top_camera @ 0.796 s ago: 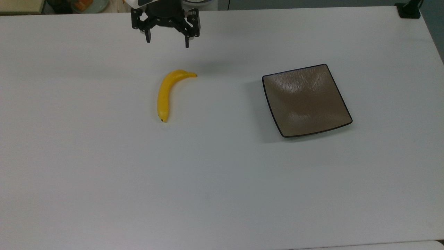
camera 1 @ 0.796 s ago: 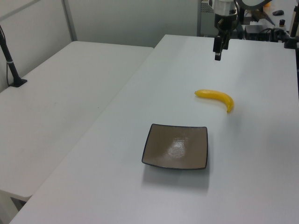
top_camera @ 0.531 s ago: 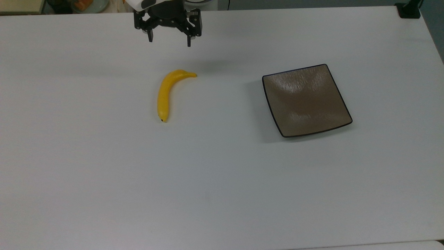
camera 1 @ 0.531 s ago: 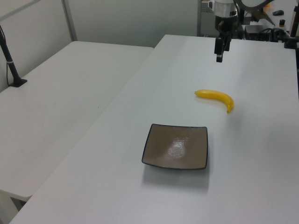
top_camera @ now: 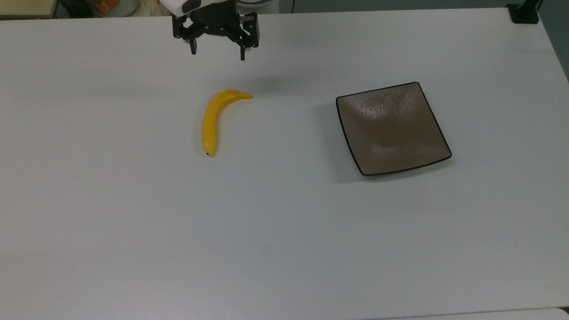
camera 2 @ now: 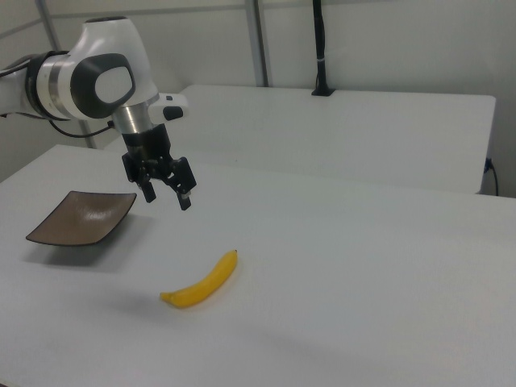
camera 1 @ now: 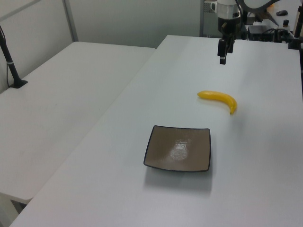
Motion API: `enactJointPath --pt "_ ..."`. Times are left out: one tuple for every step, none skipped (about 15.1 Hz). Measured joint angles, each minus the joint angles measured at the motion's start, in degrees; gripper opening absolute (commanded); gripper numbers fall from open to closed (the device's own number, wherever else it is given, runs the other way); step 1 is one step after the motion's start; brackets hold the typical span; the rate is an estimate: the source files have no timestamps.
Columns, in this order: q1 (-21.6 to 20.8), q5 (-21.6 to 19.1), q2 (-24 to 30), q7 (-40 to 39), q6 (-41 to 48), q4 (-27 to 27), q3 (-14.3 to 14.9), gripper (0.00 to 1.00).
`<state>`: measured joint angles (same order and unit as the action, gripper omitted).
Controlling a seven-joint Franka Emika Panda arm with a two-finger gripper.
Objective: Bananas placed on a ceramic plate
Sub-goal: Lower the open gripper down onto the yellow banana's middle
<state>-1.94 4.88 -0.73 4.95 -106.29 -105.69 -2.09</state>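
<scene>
A broad white table (top_camera: 284, 231) carries a square, glossy brown-grey ceramic plate (top_camera: 393, 129) at the top view's right of centre, bare and with nothing on it. Well apart, left of centre in the top view, lies 1 smooth, bright yellow curved banana (top_camera: 214, 119), flat on the table. At the frame's upper edge hangs the arm's black two-finger gripper (top_camera: 218, 55), fingers spread wide and empty, above and beyond the stem end. Judged so, grasp, carry and placing all remain.
</scene>
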Motion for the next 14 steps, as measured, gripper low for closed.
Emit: enactJointPath --pt "0.02 0.00 -0.03 0.00 0.01 -0.17 0.01 1.00" --pt "0.06 0.00 -0.08 0.00 0.01 -0.35 0.01 1.00" --pt "0.16 0.00 -0.15 0.00 0.01 -0.49 0.02 1.00" --pt "0.27 0.00 -0.19 0.00 0.01 -0.75 0.09 1.00" --pt "0.33 0.00 -0.23 0.00 0.01 -1.20 0.20 1.00" --pt "0.34 0.00 -0.32 0.00 0.01 -1.73 0.31 1.00" --pt "0.34 0.00 -0.56 0.00 -0.03 -2.24 0.40 1.00" --pt "0.37 0.00 -0.89 0.00 -0.39 -2.62 0.45 1.00" --pt "0.43 0.00 -1.29 0.00 -0.98 -2.96 0.51 1.00" --pt "0.53 0.00 -1.73 0.00 -1.66 -3.37 0.56 1.00" --pt "0.68 0.00 -2.19 0.00 -2.61 -3.90 0.58 1.00" --pt "0.81 0.00 -2.77 0.00 -3.53 -4.56 0.58 1.00" --pt "0.92 0.00 -3.53 0.00 -4.25 -5.16 0.58 1.00" --pt "1.05 0.00 -4.37 0.01 -4.92 -5.58 0.58 1.00"
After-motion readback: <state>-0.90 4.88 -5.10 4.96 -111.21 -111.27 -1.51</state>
